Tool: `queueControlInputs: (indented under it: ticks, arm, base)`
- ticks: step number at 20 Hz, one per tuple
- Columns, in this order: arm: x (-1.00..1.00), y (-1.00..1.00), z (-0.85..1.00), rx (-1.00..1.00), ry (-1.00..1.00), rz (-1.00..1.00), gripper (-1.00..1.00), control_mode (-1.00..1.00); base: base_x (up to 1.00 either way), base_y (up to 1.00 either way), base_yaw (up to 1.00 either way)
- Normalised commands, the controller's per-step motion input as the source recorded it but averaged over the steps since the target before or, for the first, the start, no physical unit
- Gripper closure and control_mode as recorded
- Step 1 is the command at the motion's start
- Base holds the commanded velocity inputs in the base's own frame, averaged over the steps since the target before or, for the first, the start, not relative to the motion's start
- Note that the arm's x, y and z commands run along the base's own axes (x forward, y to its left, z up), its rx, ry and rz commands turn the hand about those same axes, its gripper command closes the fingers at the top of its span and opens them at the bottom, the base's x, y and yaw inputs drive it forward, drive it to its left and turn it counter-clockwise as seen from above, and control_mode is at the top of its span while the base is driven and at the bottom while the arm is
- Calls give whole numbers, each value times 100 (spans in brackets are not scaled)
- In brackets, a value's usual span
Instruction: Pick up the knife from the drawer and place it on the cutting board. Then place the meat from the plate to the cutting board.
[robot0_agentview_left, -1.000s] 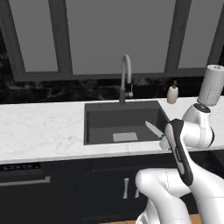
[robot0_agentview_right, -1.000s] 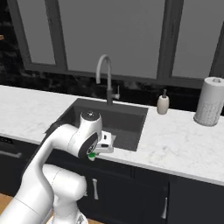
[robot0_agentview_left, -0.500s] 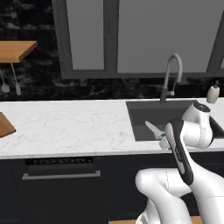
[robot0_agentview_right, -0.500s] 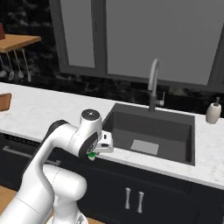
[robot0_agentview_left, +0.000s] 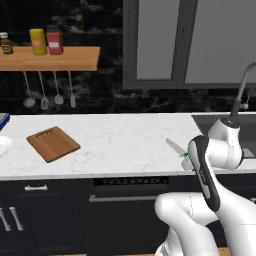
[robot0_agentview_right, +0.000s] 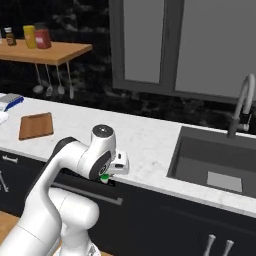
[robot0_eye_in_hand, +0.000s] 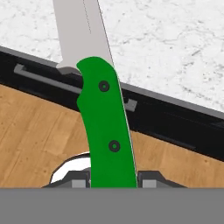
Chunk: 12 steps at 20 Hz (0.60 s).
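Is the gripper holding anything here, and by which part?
Yes: the gripper is shut on the green-handled knife, clamping the butt end of its handle, silver blade pointing away.

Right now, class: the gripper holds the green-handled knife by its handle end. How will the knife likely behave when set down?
The knife looks rigid, so probably no flopping. Its flat handle should lie still, not roll. Held at the handle's far end, the blade may swing or slip.

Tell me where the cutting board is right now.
The cutting board lies flat on the white counter at the far left of the left base view, below the wooden shelf, beside the plate.
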Motion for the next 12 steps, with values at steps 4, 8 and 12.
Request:
queueControlInputs:
  ticks: [4,8,12]
  arm:
    - [0,0,0,0,0,0,100,100]
    - [0,0,0,0,0,0,100,100]
    - [0,0,0,0,0,0,100,100]
  base:
    - [1,95,0]
    - [15,93,0]
    - [25,93,0]
